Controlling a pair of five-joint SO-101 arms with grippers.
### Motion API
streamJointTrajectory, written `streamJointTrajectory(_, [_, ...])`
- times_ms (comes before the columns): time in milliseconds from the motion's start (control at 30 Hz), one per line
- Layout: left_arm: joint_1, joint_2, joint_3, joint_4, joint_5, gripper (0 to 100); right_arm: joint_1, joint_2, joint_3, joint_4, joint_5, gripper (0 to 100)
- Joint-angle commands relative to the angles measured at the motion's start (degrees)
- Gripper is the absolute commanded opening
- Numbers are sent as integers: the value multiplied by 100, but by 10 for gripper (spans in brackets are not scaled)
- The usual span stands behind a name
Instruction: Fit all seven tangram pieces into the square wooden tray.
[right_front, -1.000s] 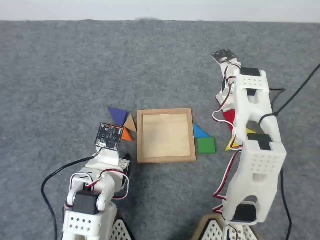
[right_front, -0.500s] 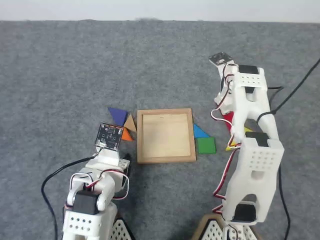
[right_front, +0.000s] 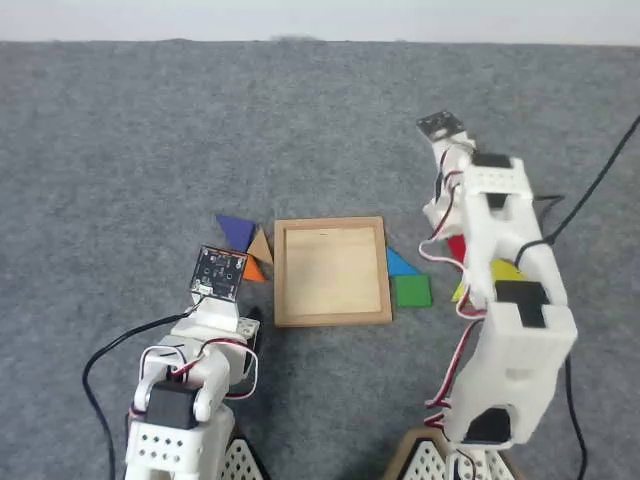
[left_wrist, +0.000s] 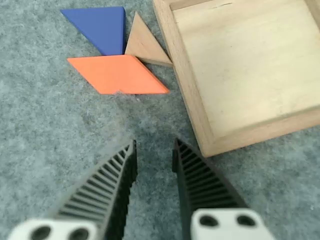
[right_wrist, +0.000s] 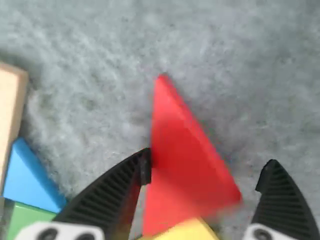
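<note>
The square wooden tray (right_front: 332, 320) lies in the middle with nothing in it. Left of it sit a dark blue triangle (right_front: 236, 231), a tan triangle (right_front: 261, 245) and an orange parallelogram (right_front: 254, 269). On its right are a light blue triangle (right_front: 398, 263) and a green square (right_front: 412, 290). A red triangle (right_wrist: 185, 165) lies between the fingers of my open right gripper (right_wrist: 207, 170), just above the cloth. A yellow piece (right_front: 505, 270) shows beside the right arm. My left gripper (left_wrist: 155, 147) is open over bare cloth, near the tray's corner (left_wrist: 210, 145) and the orange parallelogram (left_wrist: 117, 75).
Grey cloth (right_front: 150, 130) covers the whole table, with wide free room at the back and far left. The right arm (right_front: 495, 210) stretches over the red and yellow pieces and hides part of them. Cables trail from both arm bases.
The right arm's wrist has shifted a little left toward the tray, uncovering more of the yellow piece. The left arm and all the pieces have stayed put.
</note>
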Motion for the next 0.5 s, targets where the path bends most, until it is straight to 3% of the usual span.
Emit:
streamJointTrajectory(0, [26,-79,-31,9,-26,112,-40,-242,88,-242,105,340])
streamJointTrajectory(267, [26,-79,-31,9,-26,112,-40,593,-1073,716,97,328])
streamJointTrajectory(467, [26,-79,-31,9,-26,112,-13,901,-1512,1147,-193,195])
